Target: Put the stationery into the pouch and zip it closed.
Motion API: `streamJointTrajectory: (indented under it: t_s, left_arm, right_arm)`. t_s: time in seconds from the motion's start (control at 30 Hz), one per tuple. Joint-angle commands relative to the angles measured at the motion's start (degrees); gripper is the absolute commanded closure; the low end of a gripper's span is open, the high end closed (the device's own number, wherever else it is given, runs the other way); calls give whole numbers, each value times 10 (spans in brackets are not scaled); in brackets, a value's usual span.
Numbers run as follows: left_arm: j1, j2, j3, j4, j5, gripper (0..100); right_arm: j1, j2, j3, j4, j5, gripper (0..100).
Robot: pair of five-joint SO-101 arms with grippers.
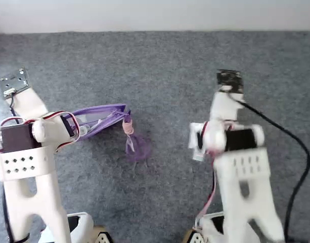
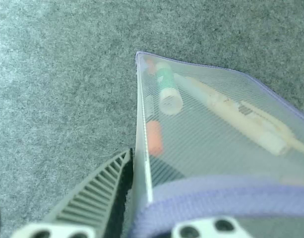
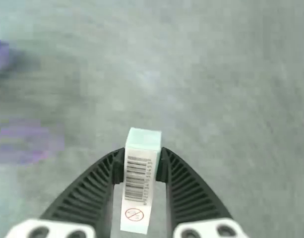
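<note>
Currently the left tool (image 1: pixel 79 127) is closed on one end of the pouch (image 1: pixel 101 117), its ribbed finger (image 2: pixel 94 196) pressed against the clear striped side by the purple trim. The pouch stretches away from that tool, standing on edge over the grey surface (image 1: pixel 160 66); whether it touches the surface cannot be told. Inside the pouch lie a green-and-white tube (image 2: pixel 167 91), an orange piece (image 2: pixel 154 138) beside it near the seam, and a beige pen (image 2: pixel 231 114) lying lengthwise. At the pouch's end farthest from the left tool hangs a pinkish pull (image 1: pixel 128 126), with a translucent purple tag (image 1: pixel 137 149) just beneath it. Whether the zip is open cannot be told.

The right tool (image 3: pixel 142 156) is well apart from the pouch, beyond the pull end, and grips a small pale box (image 3: pixel 139 183) with a barcode, held upright between both fingers, its mint top poking past the fingertips.
</note>
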Motion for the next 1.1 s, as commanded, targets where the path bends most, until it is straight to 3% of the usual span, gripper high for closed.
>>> streamJointTrajectory:
  t_s: [0.0,0.23,0.53,0.97,1.07]
  left_arm:
    - [-4,11,1,3,11,987]
    - [-4,11,1,0,11,987]
    - [-4,11,1,0,11,987]
    - [-6,11,1,0,11,987]
    - [-6,11,1,0,11,987]
  right_arm:
    - [-109,-115,-34,-67,8,991]
    - [-276,-156,-32,-269,9,991]
    - [-347,-44,-32,-525,11,991]
    - [-349,112,-31,-538,9,981]
    - [-353,114,-31,-537,10,868]
